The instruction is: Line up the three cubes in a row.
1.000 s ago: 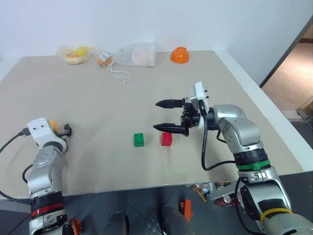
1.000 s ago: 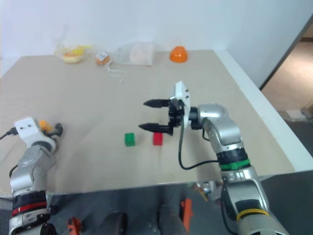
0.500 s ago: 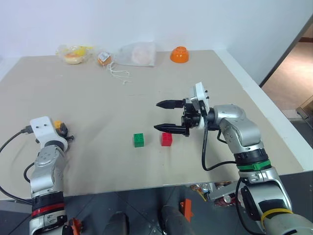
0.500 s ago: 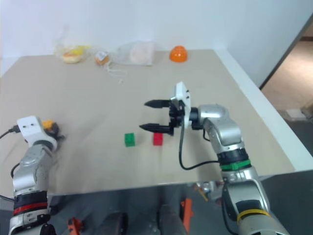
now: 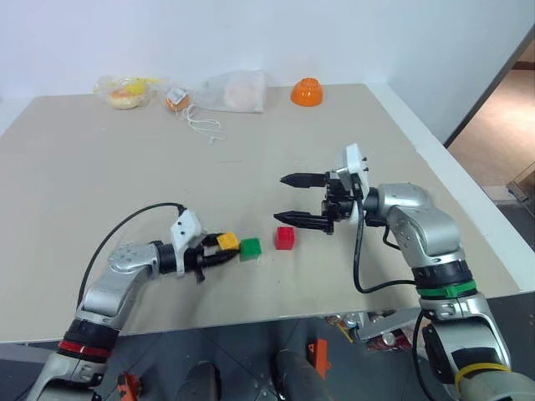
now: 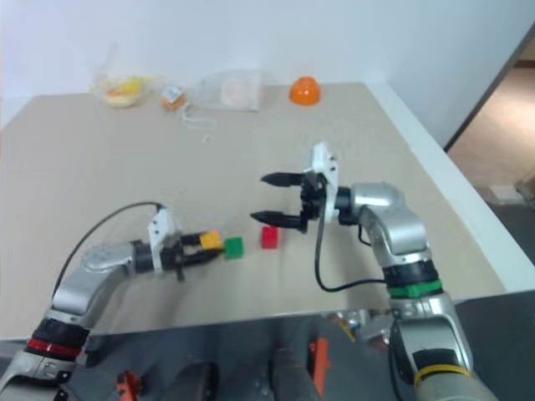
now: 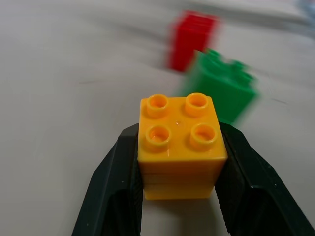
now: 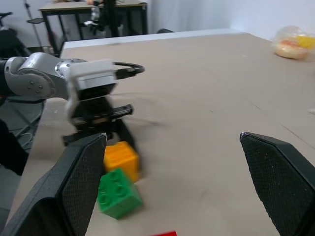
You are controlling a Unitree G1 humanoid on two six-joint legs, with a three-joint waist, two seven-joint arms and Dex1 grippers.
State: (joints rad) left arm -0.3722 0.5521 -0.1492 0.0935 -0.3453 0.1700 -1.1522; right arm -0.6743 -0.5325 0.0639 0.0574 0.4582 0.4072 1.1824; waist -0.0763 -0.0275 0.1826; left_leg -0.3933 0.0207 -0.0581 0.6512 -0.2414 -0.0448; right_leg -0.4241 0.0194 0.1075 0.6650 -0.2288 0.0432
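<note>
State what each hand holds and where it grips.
Left hand pinches the yellow cube by two opposite sides. Right hand is open, holding nothing.

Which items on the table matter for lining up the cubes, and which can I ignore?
Job: yellow-orange cube held by left gripper; green cube; red cube.
Ignore: orange bowl; plastic bags along the far edge.

Beige table bears green cube, red cube.
</note>
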